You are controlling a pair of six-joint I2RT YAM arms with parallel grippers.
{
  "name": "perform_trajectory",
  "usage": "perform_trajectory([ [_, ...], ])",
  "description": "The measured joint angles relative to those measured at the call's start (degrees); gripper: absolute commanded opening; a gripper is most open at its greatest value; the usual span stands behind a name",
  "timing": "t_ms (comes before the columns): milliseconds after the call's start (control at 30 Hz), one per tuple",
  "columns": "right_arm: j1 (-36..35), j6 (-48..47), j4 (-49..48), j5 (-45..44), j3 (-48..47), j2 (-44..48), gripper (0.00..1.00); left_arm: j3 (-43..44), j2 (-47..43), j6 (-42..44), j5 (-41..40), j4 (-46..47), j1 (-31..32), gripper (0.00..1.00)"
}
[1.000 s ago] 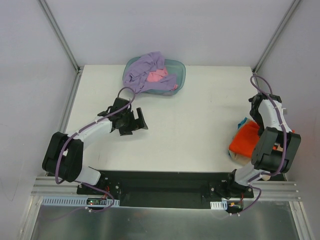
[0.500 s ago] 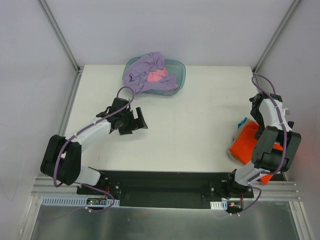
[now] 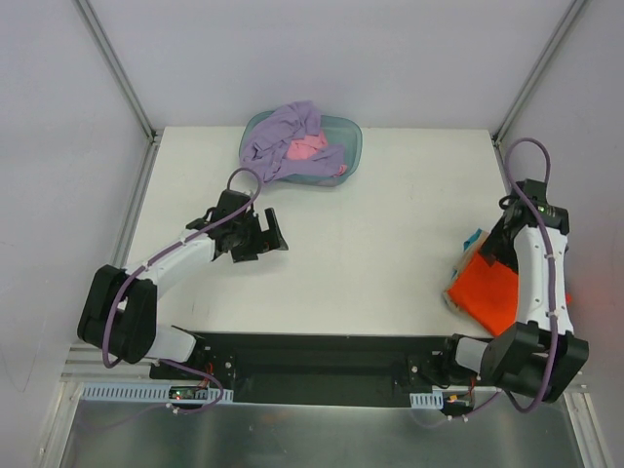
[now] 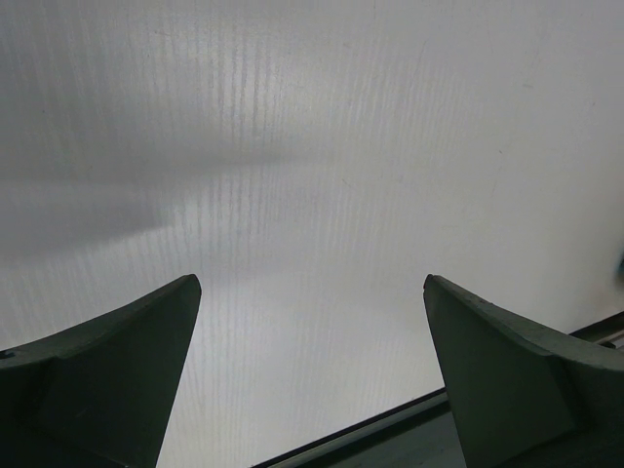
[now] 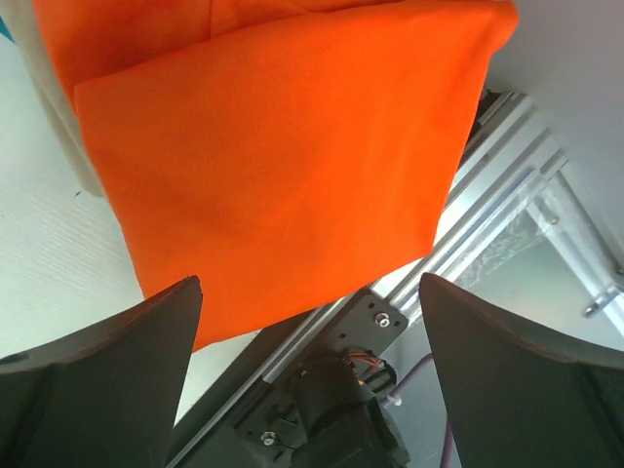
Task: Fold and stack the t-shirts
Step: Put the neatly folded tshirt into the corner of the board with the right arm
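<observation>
A white bench (image 3: 390, 244) inside a pale-walled enclosure, seen from above and from both wrists. The bright orange-red t-shirt (image 3: 492, 292) lies folded into a flat, roughly square packet at the bench's near right corner, with a tan edge of another folded t-shirt showing beneath its left side. In the right wrist view the same t-shirt (image 5: 273, 166) fills most of the picture, its top layer smooth, a fold line running across near the top, and one edge reaching over the aluminium rail (image 5: 487, 195) of the frame.

The right hand (image 5: 310, 283) hangs directly above the folded cloth with its two fingers spread wide and nothing between them – the shirt is not gripped. From the overhead camera that arm arches over the packet from the right edge of the bench, its purple cable looping above it.

At the far edge, well apart from the orange packet, a translucent teal tub (image 3: 351, 146) holds two more garments – the lavender-purple t-shirt (image 3: 283, 132) heaped loosely and spilling over the tub's left rim, the pink t-shirt (image 3: 307, 148) bunched just beside it, partly covered.

The left hand (image 3: 268, 234) sits over bare bench at centre left, near the tub but clear of it. Its wrist camera shows the fingers (image 4: 117, 351) fully apart, empty, over plain white surface.
</observation>
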State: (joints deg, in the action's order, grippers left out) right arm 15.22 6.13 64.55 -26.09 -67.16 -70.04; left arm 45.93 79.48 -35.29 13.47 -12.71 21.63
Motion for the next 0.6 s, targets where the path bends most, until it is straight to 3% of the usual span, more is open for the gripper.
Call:
perform_trajectory([
  [267,5.42,5.25,-2.95,1.70,8.00,-2.05,0.96,-0.55,-1.79,-0.04,-0.04,-0.04,0.00,0.99],
  [400,8.17,5.64,-5.07,2.29,8.11,-7.08,0.96,-0.76,-2.49,-0.04,-0.09,-0.04,0.00,0.99],
  [600,6.84,5.22,-9.73,4.31,7.93,-15.54,0.96,-0.76,-2.75,-0.04,-0.28,-0.09,0.00,0.99],
])
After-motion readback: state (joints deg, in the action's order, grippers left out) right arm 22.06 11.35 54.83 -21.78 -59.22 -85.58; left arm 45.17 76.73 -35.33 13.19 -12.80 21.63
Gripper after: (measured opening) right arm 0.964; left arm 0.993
